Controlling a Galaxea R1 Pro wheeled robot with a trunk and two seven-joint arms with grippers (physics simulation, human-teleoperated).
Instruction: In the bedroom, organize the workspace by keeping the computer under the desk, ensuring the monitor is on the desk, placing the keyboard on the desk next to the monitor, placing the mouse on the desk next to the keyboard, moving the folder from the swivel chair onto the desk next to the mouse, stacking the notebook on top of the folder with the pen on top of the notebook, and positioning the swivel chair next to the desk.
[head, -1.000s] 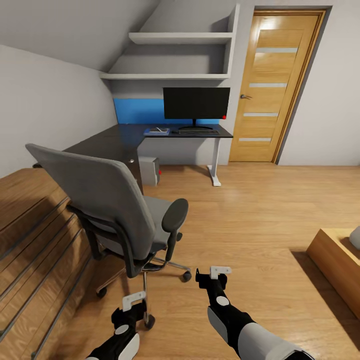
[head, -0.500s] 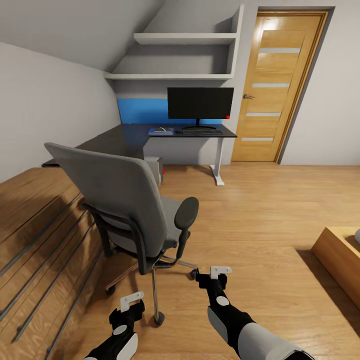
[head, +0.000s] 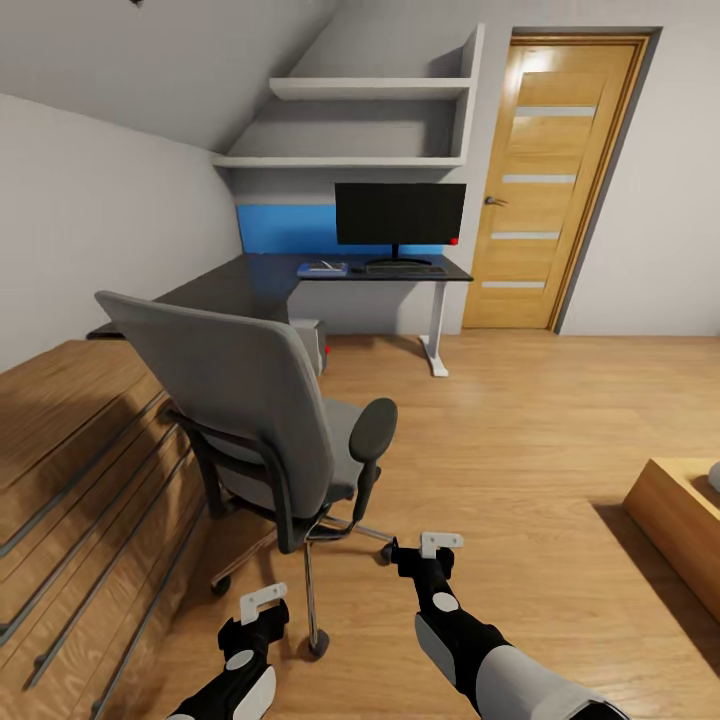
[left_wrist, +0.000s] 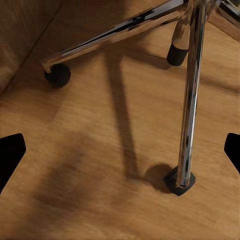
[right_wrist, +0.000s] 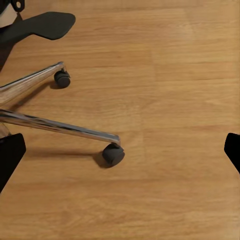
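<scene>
Monitor (head: 400, 213), keyboard (head: 405, 268), folder (head: 322, 268) seen on desk (head: 250, 285), frame centre; swivel chair (head: 260, 420) lower left, unplaced. Both grippers (head: 263, 600) (head: 440, 544) held apart, empty.

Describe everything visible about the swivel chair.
The swivel chair is grey and padded, with a tall backrest turned toward the camera, black armrests and dark frame. Its chrome star base ends in black castors resting on the wooden floor. It stands upright beside the wooden chest of drawers, apart from the desk. Its seat looks empty.
</scene>
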